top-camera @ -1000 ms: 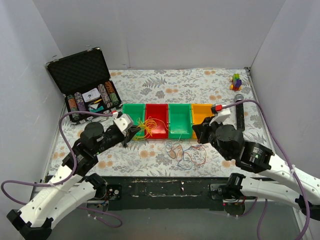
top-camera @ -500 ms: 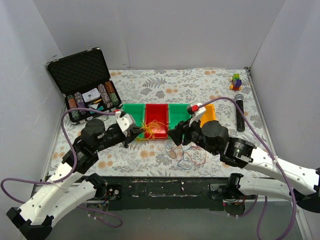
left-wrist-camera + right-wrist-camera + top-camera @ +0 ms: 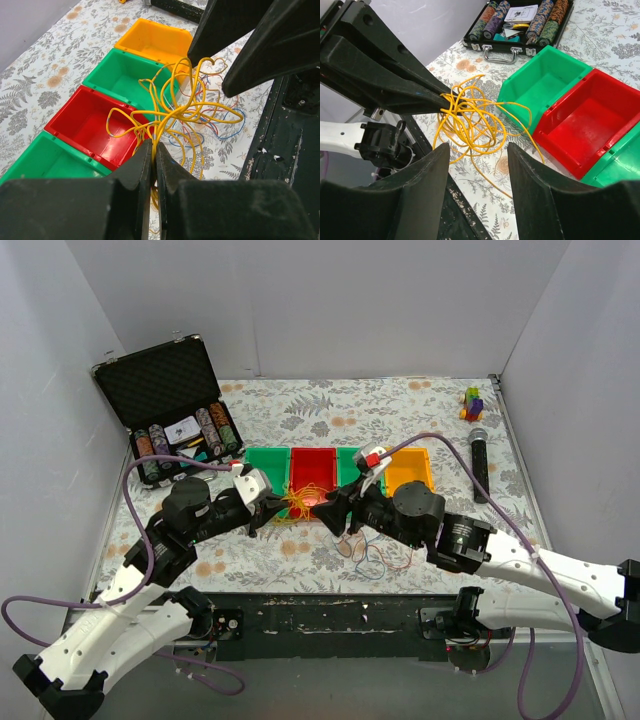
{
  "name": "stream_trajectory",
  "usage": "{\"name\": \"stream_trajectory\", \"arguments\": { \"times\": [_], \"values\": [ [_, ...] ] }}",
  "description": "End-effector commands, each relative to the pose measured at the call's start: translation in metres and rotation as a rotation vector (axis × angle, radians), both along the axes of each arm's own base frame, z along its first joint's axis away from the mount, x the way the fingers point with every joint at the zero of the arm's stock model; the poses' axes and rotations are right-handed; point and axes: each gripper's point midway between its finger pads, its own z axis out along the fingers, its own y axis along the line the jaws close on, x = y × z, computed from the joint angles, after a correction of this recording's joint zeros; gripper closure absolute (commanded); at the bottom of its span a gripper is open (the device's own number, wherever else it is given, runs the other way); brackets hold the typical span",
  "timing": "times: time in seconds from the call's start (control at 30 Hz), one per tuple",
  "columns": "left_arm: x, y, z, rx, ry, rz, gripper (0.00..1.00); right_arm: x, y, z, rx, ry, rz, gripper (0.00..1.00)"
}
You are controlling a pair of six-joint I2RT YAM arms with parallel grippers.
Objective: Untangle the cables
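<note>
The cables are in two lots. A tangle of yellow cable loops (image 3: 185,107) hangs from my left gripper (image 3: 154,147), which is shut on the strands above the table in front of the red bin (image 3: 95,127). The yellow cable loops (image 3: 300,502) also show in the top view, as does the left gripper (image 3: 275,508). My right gripper (image 3: 479,147) is open and faces the yellow loops (image 3: 470,120) from the right, its tips just short of them with nothing between its fingers. A thin clump of blue, red and orange cables (image 3: 375,555) lies flat on the table below the right arm.
A row of bins stands mid-table: green bin (image 3: 265,462), red bin (image 3: 312,465), a second green bin (image 3: 350,458) partly hidden by the right arm, orange bin (image 3: 412,468). An open poker-chip case (image 3: 170,410) is at back left. A microphone (image 3: 478,465) and toy blocks (image 3: 472,402) lie at right.
My right arm has swung left from over the orange bin to beside the left gripper, and its jaws have opened. The left gripper still holds the yellow cables in about the same place.
</note>
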Motion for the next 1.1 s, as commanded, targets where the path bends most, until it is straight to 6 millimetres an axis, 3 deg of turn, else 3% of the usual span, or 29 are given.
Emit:
{"name": "stream_trajectory", "arguments": {
  "times": [0.0, 0.2, 0.27, 0.33, 0.4, 0.67, 0.77, 1.07],
  "values": [
    [-0.005, -0.001, 0.018, -0.019, -0.026, -0.024, 1.00, 0.006, 0.011, 0.040, 0.041, -0.101, -0.008, 0.43],
    [-0.010, -0.001, 0.019, -0.015, -0.014, -0.045, 1.00, 0.015, 0.018, 0.041, 0.012, -0.133, -0.030, 0.53],
    [-0.012, -0.001, 0.017, -0.007, -0.009, -0.052, 1.00, 0.017, 0.016, 0.043, 0.014, -0.145, -0.042, 0.66],
    [-0.013, 0.000, 0.016, -0.002, -0.007, -0.054, 1.00, 0.018, 0.015, 0.045, 0.011, -0.157, -0.049, 0.89],
    [-0.013, 0.001, 0.016, -0.001, -0.010, -0.050, 1.00, 0.019, 0.011, 0.047, 0.012, -0.162, -0.060, 0.99],
    [-0.009, 0.003, 0.014, 0.006, -0.015, -0.032, 1.00, 0.028, -0.021, 0.050, 0.016, -0.168, -0.176, 0.99],
    [-0.009, 0.004, 0.013, 0.010, -0.021, -0.027, 1.00, 0.035, -0.048, 0.036, -0.030, -0.157, -0.268, 0.99],
    [-0.007, 0.005, 0.014, 0.014, -0.031, -0.019, 1.00, 0.046, -0.128, 0.031, -0.017, -0.124, -0.540, 0.99]
  ]
}}
